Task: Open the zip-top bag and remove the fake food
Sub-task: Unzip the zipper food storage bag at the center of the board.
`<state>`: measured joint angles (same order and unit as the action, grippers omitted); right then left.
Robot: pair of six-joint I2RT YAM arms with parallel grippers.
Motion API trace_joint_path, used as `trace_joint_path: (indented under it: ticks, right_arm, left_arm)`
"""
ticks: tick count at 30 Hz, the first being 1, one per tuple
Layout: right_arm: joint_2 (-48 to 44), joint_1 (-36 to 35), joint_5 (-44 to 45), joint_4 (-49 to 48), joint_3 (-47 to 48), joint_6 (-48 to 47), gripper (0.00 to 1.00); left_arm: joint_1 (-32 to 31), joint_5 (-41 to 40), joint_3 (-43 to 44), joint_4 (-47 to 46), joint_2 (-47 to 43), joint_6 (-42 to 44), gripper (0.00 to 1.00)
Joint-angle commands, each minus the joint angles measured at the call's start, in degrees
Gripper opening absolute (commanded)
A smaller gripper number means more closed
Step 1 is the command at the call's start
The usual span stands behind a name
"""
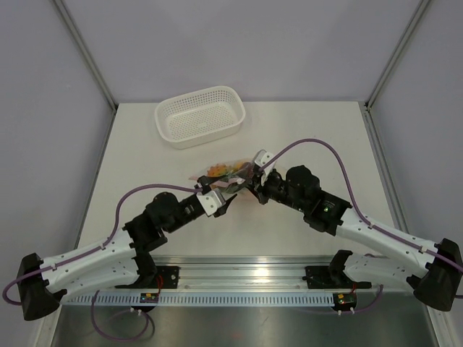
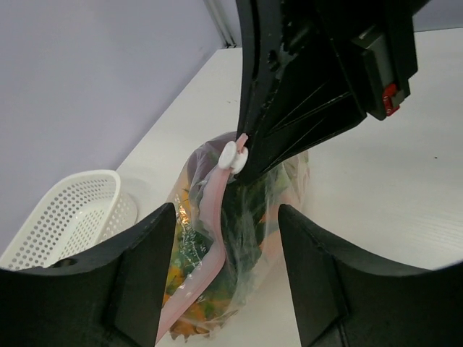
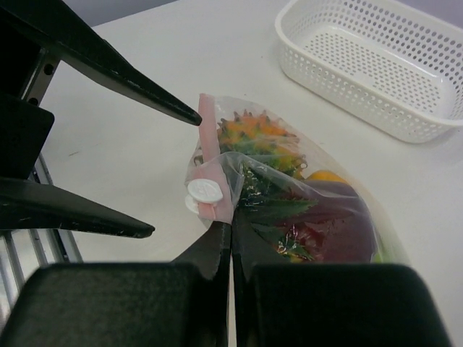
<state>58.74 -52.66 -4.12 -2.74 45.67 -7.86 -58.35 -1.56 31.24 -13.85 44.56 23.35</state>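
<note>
Left fingers (image 2: 137, 282) stand apart with nothing between them, pointed at the pink strip (image 2: 210, 217) of the bag (image 3: 304, 210). Right gripper (image 3: 231, 242) is pinched tight on the clear film at the strip's end, just beside the white slider (image 3: 205, 191). Bag hangs from the right gripper above the table (image 1: 145, 144), between the two grippers, near the basket (image 3: 376, 65) but apart from it, with the food (image 3: 253, 134) inside. How far the zip is parted I cannot tell. To do this step well, I judge the left should close on the slider or the strip's lip, not the crinkly film. It should then draw steadily along the strip, away from the right's pinch, which serves as anchor. A jerk could drag the whole bag.
</note>
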Motion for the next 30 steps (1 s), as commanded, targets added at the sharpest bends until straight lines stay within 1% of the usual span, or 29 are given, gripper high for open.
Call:
trace_joint_path:
  ticks: [1, 3, 4, 6, 11, 12, 17, 30]
  right_arm:
    - [0.4, -0.2, -1.0, 2.0, 4.2, 2.7, 0.00]
    - [0.9, -0.2, -1.1, 2.5, 4.7, 3.2, 0.00]
    - [1.2, -0.3, -1.5, 5.5, 5.6, 3.2, 0.00]
    - [1.5, -0.3, -1.8, 6.6, 6.6, 3.9, 0.00]
    - [3.1, -0.3, -4.8, 12.2, 9.5, 4.7, 0.00]
    - [3.7, -0.2, -5.3, 13.2, 10.1, 4.7, 0.00]
    - [4.2, -0.2, -7.0, 13.7, 10.5, 4.8, 0.00]
    - [4.5, -0.2, -8.9, 13.6, 10.8, 5.7, 0.00]
  left_arm:
    - [0.1, 4.4, -0.9, -4.5, -1.5, 0.8, 0.64]
    - [0.0, 4.6, -1.1, -4.6, -1.9, 1.0, 0.65]
    - [0.0, 4.5, -1.1, -4.7, -1.9, 1.1, 0.65]
    - [0.0, 4.6, -1.2, -4.7, -2.2, 1.2, 0.65]
    - [0.0, 5.0, -0.9, -4.7, -2.0, 1.4, 0.63]
    - [0.0, 5.7, -0.8, -4.6, -1.9, 1.4, 0.61]
    - [0.0, 6.5, -0.2, -3.5, -1.5, 1.9, 0.54]
    - [0.0, 8.9, 1.8, -1.3, 1.4, 2.6, 0.49]
